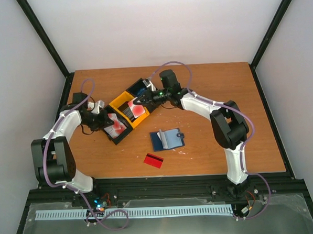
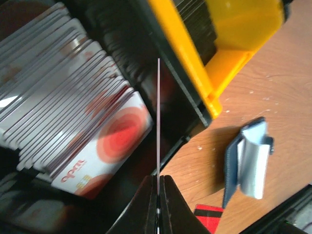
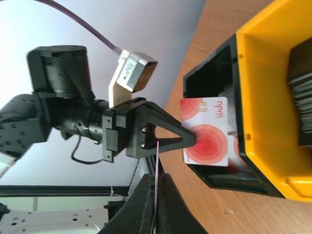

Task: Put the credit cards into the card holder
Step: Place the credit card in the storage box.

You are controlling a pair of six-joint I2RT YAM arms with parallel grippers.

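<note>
Both claws are up at the bins, upper middle of the top view. The left claw (image 2: 158, 178) is pinched tight on a card (image 3: 204, 131), white with red rings. It holds that card at the mouth of the black bin (image 3: 210, 68), the one with the stack of cards (image 2: 63, 97) in it. The right claw (image 3: 157, 178) is clamped shut too, on a second card (image 3: 157, 151). That one shows its white face with red rings too, right over the yellow bin (image 3: 253, 97).

The card holder (image 1: 167, 139) lies flopped open on the counter (image 1: 223, 82), lower centre of the top view, well apart from both claws. I can't see any card tucked into its pockets, though they're small in frame. There's also a loose red card (image 1: 153, 160) flat on the counter just down-left of the holder, beside it and not in it.

So I'd say it's early days. Two cards are picked up and nothing visibly filed. Both held cards need carrying over and sliding into a pocket, plus that loose one, and there's a big stack waiting in the bin.
</note>
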